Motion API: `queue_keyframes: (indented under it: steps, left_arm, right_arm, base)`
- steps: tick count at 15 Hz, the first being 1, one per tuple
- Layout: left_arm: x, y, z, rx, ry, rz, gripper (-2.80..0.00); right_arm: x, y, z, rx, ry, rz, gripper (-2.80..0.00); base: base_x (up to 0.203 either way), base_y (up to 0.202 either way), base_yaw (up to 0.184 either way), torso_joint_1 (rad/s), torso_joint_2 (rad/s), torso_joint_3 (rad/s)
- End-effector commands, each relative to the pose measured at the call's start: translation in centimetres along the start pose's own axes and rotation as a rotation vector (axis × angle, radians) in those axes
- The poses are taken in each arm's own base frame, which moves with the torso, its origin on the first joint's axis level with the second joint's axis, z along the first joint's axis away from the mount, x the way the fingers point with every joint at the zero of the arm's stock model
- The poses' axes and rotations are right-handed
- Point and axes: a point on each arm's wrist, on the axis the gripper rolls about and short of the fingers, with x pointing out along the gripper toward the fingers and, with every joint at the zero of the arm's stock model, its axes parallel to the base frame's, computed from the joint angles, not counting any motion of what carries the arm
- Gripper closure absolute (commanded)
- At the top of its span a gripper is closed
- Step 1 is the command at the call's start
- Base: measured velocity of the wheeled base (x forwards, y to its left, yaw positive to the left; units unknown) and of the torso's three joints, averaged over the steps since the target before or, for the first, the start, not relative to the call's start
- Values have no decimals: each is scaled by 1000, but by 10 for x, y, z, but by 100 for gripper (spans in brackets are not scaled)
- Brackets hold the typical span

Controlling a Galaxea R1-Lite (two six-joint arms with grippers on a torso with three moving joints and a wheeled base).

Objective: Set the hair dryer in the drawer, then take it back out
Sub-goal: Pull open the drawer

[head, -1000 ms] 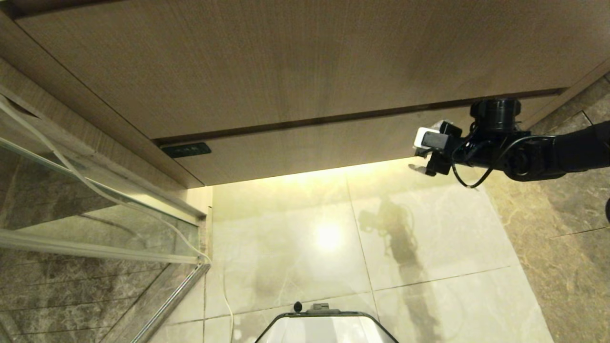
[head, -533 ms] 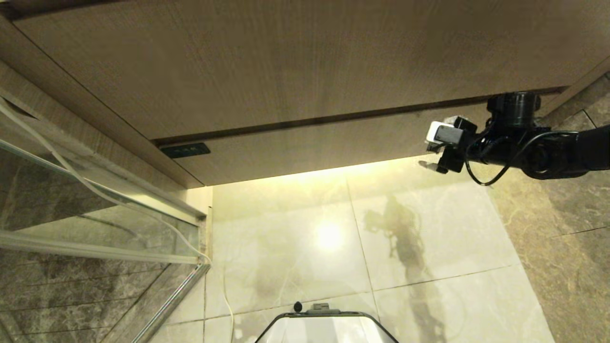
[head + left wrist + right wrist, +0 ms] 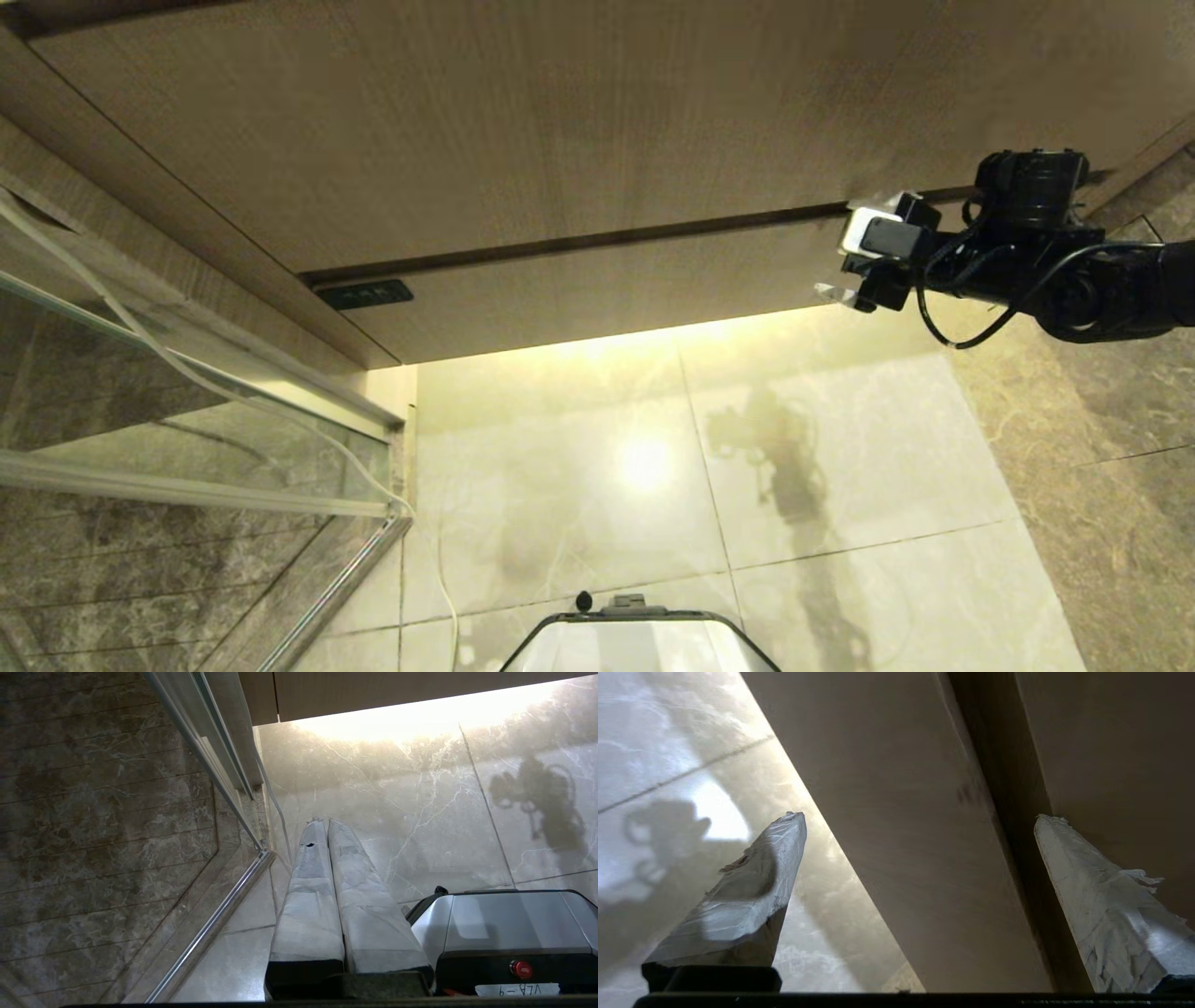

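Light brown wood-grain drawer (image 3: 597, 289), shut across the frame's middle, we judge stiff and handleless, best taken by its upper edge, where the right gripper (image 3: 845, 250) at centre right stands wide open and empty; hair dryer unseen.

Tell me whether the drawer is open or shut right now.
Shut. The drawer front sits flush beneath the cabinet panel, with only a thin dark seam showing; the open right gripper is at that seam.
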Motion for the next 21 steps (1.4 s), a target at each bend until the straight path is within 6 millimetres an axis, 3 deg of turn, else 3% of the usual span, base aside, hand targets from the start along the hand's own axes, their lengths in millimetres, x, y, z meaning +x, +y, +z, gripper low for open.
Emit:
queue_keyframes:
  steps: [1, 9, 12, 15, 21]
  left_arm:
    - [0, 0, 0, -1, 1, 0, 0]
    - [0, 0, 0, -1, 0, 0, 0]
    - [0, 0, 0, -1, 1, 0, 0]
    - [0, 0, 0, -1, 1, 0, 0]
    - [0, 0, 0, -1, 1, 0, 0]
  right_arm:
    - [5, 2, 0, -11, -20, -3, -280]
    - [27, 2, -2, -49, -111, -62, -280]
    - [18, 6, 0, -51, -102, -39, -280]
    - [5, 22, -3, -55, -65, 48, -280]
    - [-10, 9, 8, -68, -97, 27, -280]
  base:
    - [0, 0, 0, 0, 0, 0]
    - [0, 0, 0, 0, 0, 0]
    - [0, 0, 0, 0, 0, 0]
    - [0, 0, 0, 0, 0, 0]
    - [0, 0, 0, 0, 0, 0]
